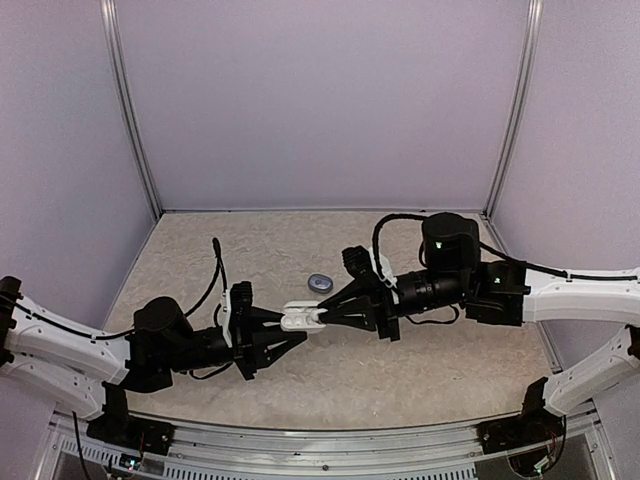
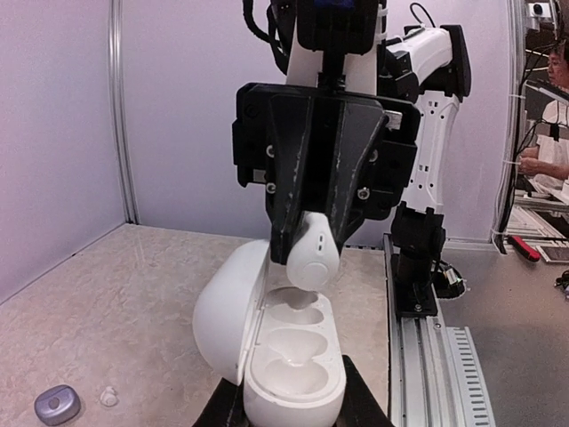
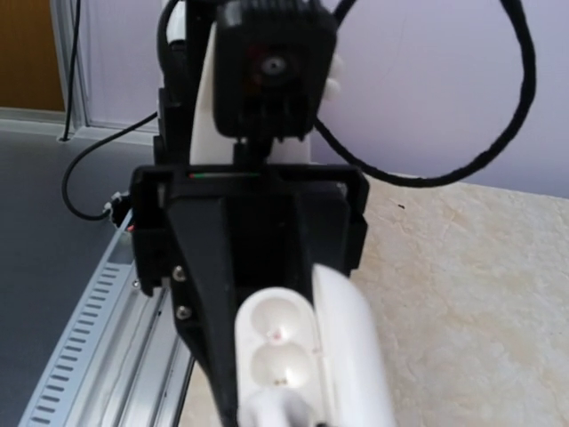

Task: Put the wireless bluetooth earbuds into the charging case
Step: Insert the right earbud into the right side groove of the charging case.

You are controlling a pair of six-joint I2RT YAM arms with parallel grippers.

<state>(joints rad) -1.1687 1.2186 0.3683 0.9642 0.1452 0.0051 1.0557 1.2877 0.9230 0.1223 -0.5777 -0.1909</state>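
Earbuds, none seated yet: my right gripper [image 2: 304,247] clenches one cream-white bud [image 2: 316,263] just over the twelve o'clock socket [image 2: 298,313] of the open charging case [image 2: 298,381], which my left gripper [image 1: 297,323] grasps, both sockets empty, another bud [image 2: 108,396] lying on the table [image 2: 133,302] at eight o'clock.

Robotics lab, prob.: test booth w/ plain walls [image 1: 320,100], alu posts [image 1: 131,110], slotted rail [image 2: 444,374], tech [image 2: 547,133] at desk nearby.

The left arm [image 1: 70,350] and right arm [image 1: 570,295] reach inward, low and level, meeting tip to tip. The left gripper [image 1: 296,326] jaws clamp the open charging case [image 1: 303,316]; the right gripper [image 1: 325,313] jaws pinch a cream-white earbud [image 2: 313,256].
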